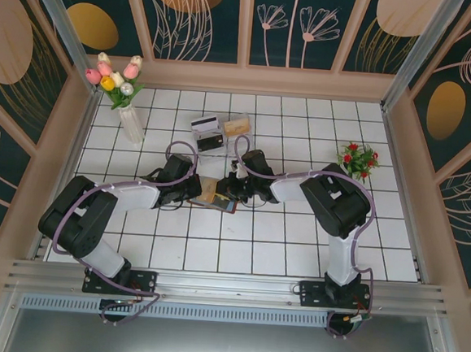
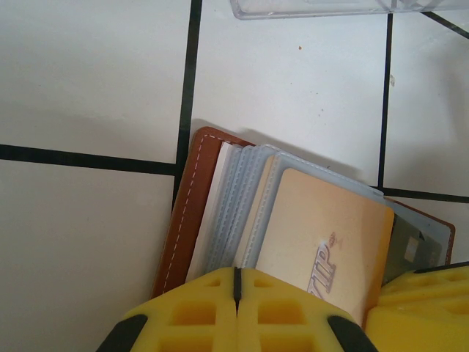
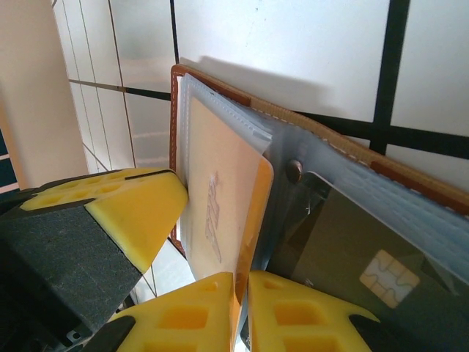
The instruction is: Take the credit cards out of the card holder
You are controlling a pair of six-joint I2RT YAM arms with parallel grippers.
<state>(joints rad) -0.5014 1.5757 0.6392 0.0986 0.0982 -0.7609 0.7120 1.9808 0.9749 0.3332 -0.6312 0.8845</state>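
**Entry: state at this moment**

- Centre of the top view: both arms met over the card holder (image 1: 214, 194). It lay open on the white tiles (image 1: 279, 245), just below the clear tray (image 2: 315, 9).
- Your left gripper (image 2: 237, 293) had its fingers together with nothing between them. The tips sat on the holder's edge at the bottom of the left wrist frame. I judged this as pinning the holder flat.
- Your right gripper (image 3: 242, 297) was not yet clamped on the beige card (image 3: 220, 198). The card's orange edge was sitting between the two pads at the bottom of the right wrist frame.
- The far end of that card looked to be under a clear sleeve. I could not tell how much of it was free.

**Progress (judgement)**

- Done: three loose cards (image 1: 206, 125) lay in the tray, upper centre of the top view. These were probably already taken out.
- Under way: the beige card was between the right fingers but not yet gripped, and not clear of the holder.
- Left: the dark chip card (image 3: 366, 271) sat inside its pocket, lower right of the right wrist frame.
- Several more sleeves (image 2: 234, 198) were fanned at the holder's spine. I could not tell whether they held cards.
- Overall the task looked past the midpoint but not finished.
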